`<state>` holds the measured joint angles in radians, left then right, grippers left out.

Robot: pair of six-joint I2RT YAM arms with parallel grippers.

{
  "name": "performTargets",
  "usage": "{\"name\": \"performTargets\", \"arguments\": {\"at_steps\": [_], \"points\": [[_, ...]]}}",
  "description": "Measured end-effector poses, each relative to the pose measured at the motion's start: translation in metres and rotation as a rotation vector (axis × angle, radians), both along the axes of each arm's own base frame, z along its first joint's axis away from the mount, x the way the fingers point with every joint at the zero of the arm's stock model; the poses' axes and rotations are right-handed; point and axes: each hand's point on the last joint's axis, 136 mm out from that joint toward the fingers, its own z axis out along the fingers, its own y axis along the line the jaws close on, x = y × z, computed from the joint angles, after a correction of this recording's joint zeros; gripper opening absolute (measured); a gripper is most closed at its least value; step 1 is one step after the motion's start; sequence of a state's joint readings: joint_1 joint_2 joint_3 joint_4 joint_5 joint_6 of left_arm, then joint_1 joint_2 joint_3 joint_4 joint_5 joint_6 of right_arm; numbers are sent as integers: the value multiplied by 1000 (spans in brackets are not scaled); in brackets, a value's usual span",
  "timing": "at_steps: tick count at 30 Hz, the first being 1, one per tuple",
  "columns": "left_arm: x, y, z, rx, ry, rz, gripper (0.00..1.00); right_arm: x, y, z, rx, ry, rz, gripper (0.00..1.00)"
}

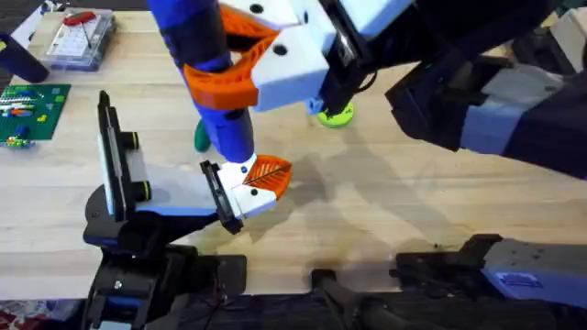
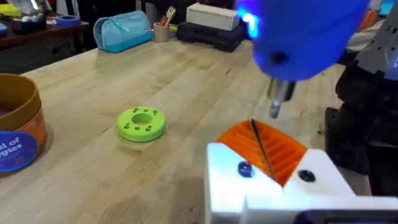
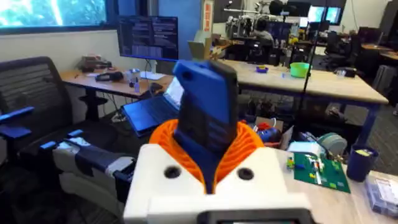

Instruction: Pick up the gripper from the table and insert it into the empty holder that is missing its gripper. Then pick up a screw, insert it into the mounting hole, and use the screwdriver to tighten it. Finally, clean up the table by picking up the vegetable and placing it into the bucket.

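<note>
**A:** Where's the screwdriver (image 1: 218, 96)?

**B:** Upper centre of the overhead frame, standing nearly upright. The right gripper (image 1: 261, 60) is clamped around its blue body. In the right wrist view the barrel (image 3: 205, 106) sits between the orange pads (image 3: 249, 146).

**A:** What does it look like?

**B:** It's bright blue and thick like a fat pen. A short metal tip (image 2: 275, 106) points down at the left gripper (image 1: 249, 188), which is at mid-frame overhead. A small blue light glows on its side.

**A:** How would it handle?

**B:** I'd say it's rigid, smooth plastic and top-heavy for its width. It could twist or slide if held loosely, so a grip around the mid-barrel, as it's held now, looks right. The thin tip probably shouldn't take side loads.

**A:** And the left gripper, open or closed?

**B:** Closed.

**A:** The cleanup items?

**B:** The vegetable (image 1: 200, 137) peeks out just left of the screwdriver overhead, lying on the table (image 1: 413, 211). The bucket (image 2: 18, 130) is at the left edge of the left wrist view, well apart from the lime disc (image 2: 142, 122).
</note>
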<state>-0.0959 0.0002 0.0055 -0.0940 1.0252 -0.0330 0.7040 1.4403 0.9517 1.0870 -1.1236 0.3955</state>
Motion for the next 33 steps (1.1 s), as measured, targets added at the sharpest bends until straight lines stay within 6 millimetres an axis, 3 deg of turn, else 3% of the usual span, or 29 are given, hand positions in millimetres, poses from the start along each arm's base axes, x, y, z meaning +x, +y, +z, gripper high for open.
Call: {"name": "performTargets", "arguments": {"at_steps": [12, 33], "points": [[0, 0, 0, 0, 0, 0, 17, 0, 0, -12, -12, -3, -6, 26], [0, 0, 0, 0, 0, 0, 17, -1, 2, -14, -6, -26, -6, 26]]}}
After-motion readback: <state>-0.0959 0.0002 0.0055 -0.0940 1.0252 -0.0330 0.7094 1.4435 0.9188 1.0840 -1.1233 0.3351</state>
